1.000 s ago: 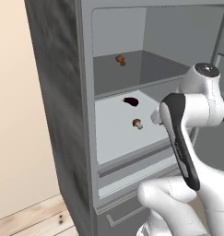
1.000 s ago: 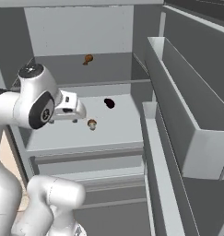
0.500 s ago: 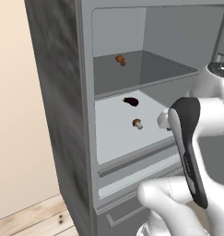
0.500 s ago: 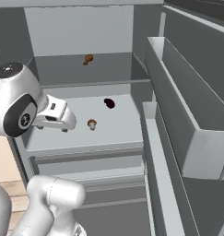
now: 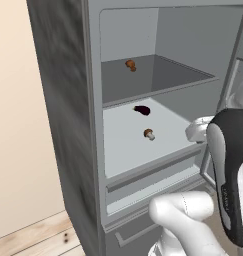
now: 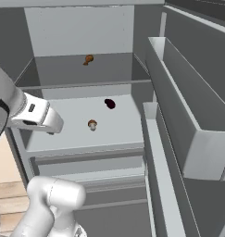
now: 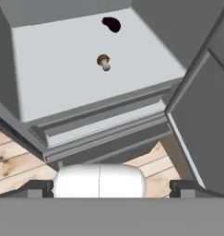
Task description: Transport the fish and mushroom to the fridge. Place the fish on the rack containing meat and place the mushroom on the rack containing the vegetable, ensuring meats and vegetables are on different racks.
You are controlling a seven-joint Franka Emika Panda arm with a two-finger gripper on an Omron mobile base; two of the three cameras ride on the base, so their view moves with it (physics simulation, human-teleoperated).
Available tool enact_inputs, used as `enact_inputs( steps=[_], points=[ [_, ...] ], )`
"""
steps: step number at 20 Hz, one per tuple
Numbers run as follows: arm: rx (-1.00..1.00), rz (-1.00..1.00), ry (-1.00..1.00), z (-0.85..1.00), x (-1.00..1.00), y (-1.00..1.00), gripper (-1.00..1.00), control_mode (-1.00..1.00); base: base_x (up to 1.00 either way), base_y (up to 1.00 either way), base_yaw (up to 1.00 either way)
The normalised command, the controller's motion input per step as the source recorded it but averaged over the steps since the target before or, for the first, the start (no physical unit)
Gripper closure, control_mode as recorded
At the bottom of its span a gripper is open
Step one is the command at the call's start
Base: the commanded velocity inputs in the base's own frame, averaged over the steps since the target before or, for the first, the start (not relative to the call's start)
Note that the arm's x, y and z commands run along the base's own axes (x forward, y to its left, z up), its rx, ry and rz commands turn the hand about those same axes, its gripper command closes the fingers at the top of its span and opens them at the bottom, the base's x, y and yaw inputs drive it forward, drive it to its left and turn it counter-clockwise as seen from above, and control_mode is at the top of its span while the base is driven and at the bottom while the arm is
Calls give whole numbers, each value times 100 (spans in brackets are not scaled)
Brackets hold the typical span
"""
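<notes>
The brown-capped mushroom (image 5: 149,133) is laid on the white rack (image 5: 118,145) of the open fridge (image 5: 68,125), near the dark purple vegetable (image 5: 142,110). The orange-brown meat (image 5: 130,65) is seated on the darker grey rack (image 5: 168,75) above.

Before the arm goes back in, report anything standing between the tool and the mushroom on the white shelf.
Nothing visible stands between them. The mushroom lies alone on the rack containing the vegetable, apart from the vegetable farther back. The open tool hangs outside the fridge, in front of and above the shelf's front edge.
</notes>
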Motion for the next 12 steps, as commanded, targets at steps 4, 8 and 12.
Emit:
enact_inputs(
  steps=[4,8,12],
  points=[
    [-2,0,-5,53,-61,1,-100,-100,0,0,0],
    [0,0,0,0,0,0,-100,100,-44,6,2],
    [0,0,0,0,0,0,-100,100,-98,-6,13]
  ],
)
